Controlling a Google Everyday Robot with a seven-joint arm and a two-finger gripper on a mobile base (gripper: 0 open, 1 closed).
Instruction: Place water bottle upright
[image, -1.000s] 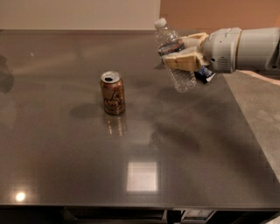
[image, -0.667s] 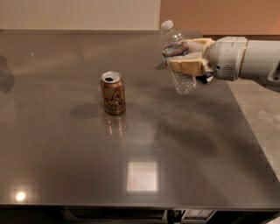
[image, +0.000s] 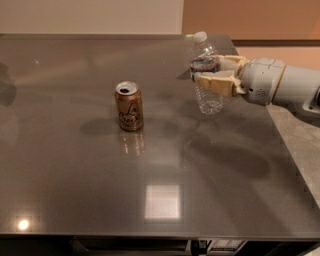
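Note:
The water bottle (image: 206, 75) is clear and ribbed with a white cap and a dark label band. It stands nearly upright at the right side of the dark table (image: 100, 190), its base at or just above the surface. My gripper (image: 214, 73) comes in from the right on a white arm and is shut on the bottle's middle, one tan finger in front and one behind.
An orange-brown soda can (image: 129, 106) stands upright to the left of the bottle, about a hand's width away. The table's right edge (image: 287, 150) runs close behind my arm, with a lighter floor beyond it.
My gripper has moved down and slightly right with the bottle. The bottle has turned from tilted to nearly upright and come down to the table.

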